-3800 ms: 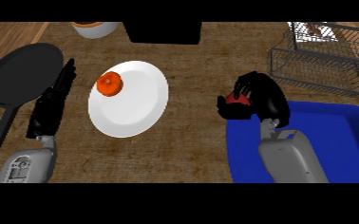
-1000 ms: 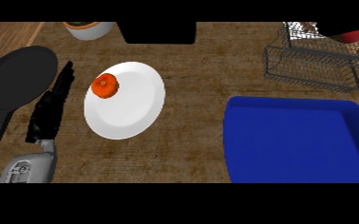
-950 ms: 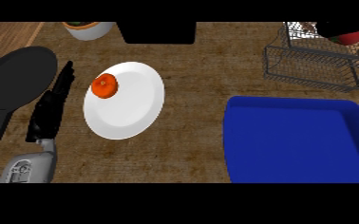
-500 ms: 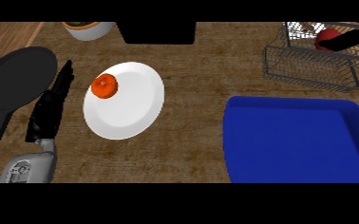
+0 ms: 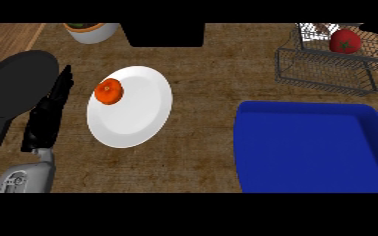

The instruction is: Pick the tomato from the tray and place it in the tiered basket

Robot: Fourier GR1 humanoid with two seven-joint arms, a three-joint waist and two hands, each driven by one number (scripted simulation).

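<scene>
The red tomato (image 5: 345, 41) shows at the top right, inside the wire frame of the tiered basket (image 5: 322, 73), near its upper part. No hand is on it. The blue tray (image 5: 303, 145) at the lower right has nothing in it. My left hand (image 5: 48, 115) rests at the left edge beside the white plate, fingers straight and open, pointing up. My right hand only just shows at the top right edge of the head view.
A white plate (image 5: 133, 115) left of centre carries a small orange fruit (image 5: 108, 91). A black round pan (image 5: 22, 77) lies at the far left. A white pot (image 5: 91, 31) and a black block (image 5: 166, 34) stand along the back edge.
The tomato has shifted a little left, from the view's right edge into full view within the basket. The right hand, earlier shut on the tomato over the tray, is almost out of view. The left hand has not moved.
</scene>
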